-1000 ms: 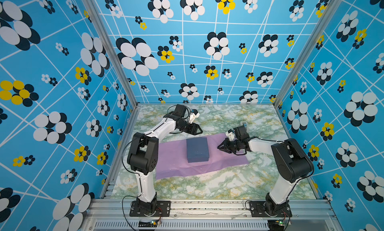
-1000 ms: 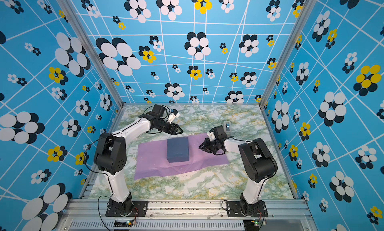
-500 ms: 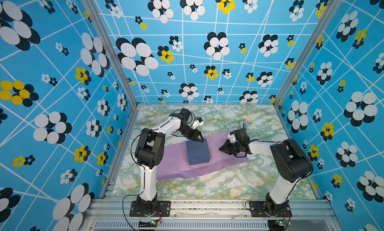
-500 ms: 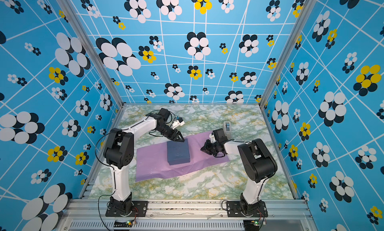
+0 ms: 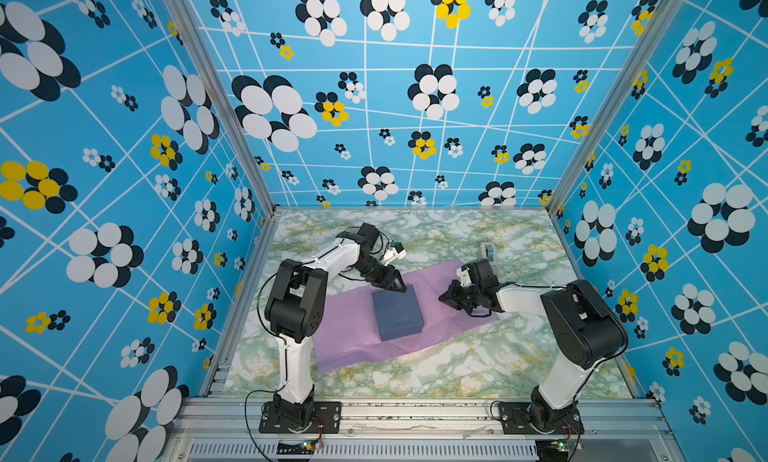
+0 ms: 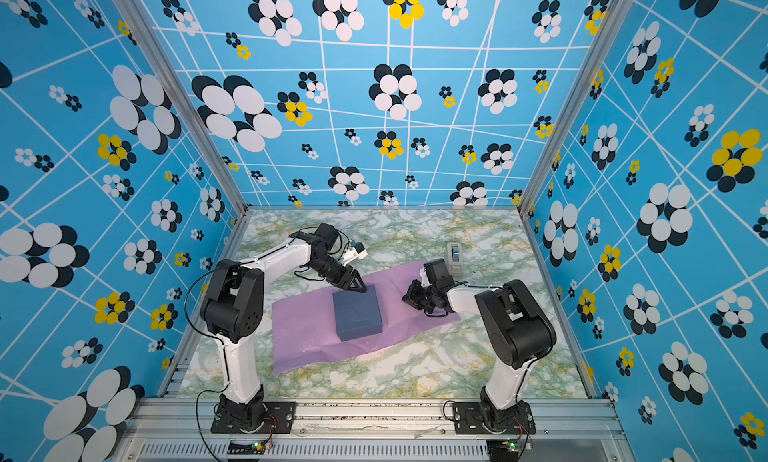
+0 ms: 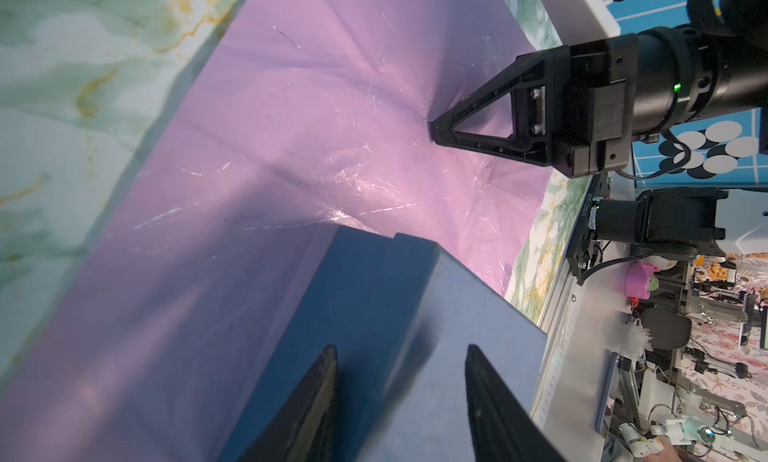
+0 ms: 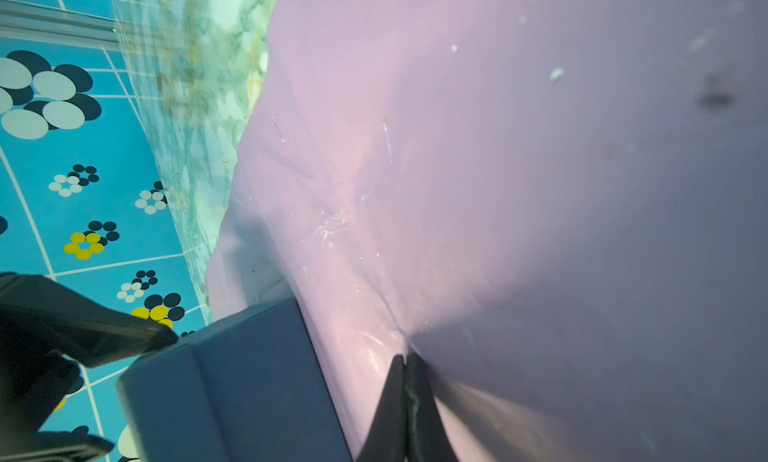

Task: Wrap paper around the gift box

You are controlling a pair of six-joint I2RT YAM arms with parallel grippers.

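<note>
Top views: squarish navy cardboard gift box (image 5: 398, 318) on thin lilac paper sheet (image 5: 349, 333); left gripper (image 5: 399, 289) agape at its twelve o'clock, right gripper (image 5: 442, 299) pinching the sheet at three.

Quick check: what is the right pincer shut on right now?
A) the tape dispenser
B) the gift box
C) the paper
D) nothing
C: the right pincer is shut on the paper, which puckers at its tips; the gift box sits apart from it.

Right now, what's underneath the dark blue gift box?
The lilac paper lies under the gift box, spread on the marbled table and showing on all sides. The patch directly beneath is covered by the box, so anything else there cannot be seen.
</note>
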